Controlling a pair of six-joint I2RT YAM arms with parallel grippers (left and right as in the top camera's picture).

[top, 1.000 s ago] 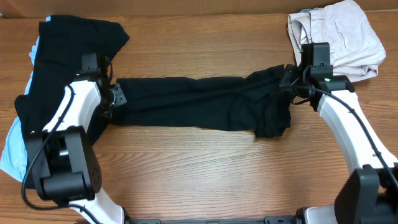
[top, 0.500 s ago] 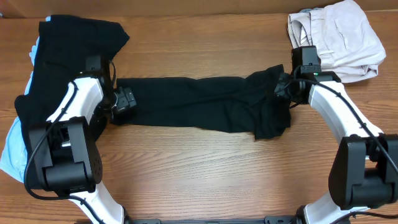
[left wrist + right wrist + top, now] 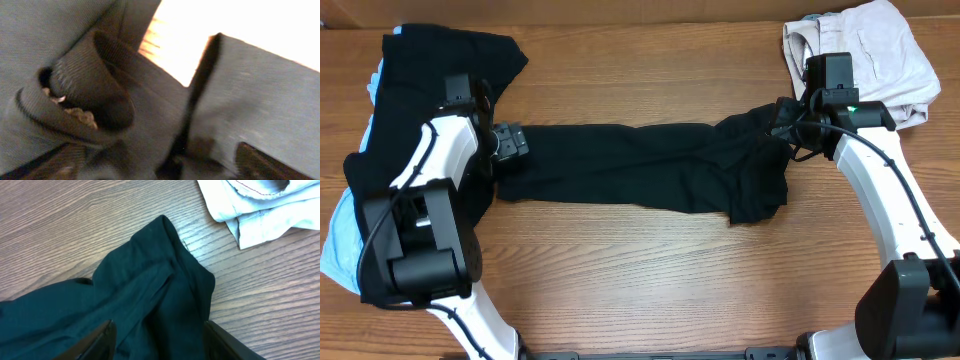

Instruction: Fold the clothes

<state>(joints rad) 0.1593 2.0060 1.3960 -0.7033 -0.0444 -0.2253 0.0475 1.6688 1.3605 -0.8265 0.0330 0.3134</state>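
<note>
A black T-shirt (image 3: 640, 165) of the clothes lies stretched in a long crumpled band across the middle of the table. My left gripper (image 3: 508, 143) sits at its left end, open. In the left wrist view the left gripper (image 3: 160, 165) has its fingers wide apart over the cloth, with a ribbed hem (image 3: 95, 85) just ahead. My right gripper (image 3: 782, 125) hovers at the shirt's right end, also open. The right wrist view shows that end of the shirt (image 3: 150, 295) lying loose on the wood between the spread fingers of the right gripper (image 3: 160, 340).
A heap of black garments (image 3: 430, 70) lies at the far left, with a pale blue one (image 3: 340, 235) under its edge. Beige trousers (image 3: 880, 55) lie folded at the far right corner, close behind my right wrist, their edge (image 3: 260, 200) showing in the right wrist view.
Both grippers were shut on the shirt's ends and have opened, letting the cloth go. The right gripper has stayed where it was; the left has shifted slightly away from me.
</note>
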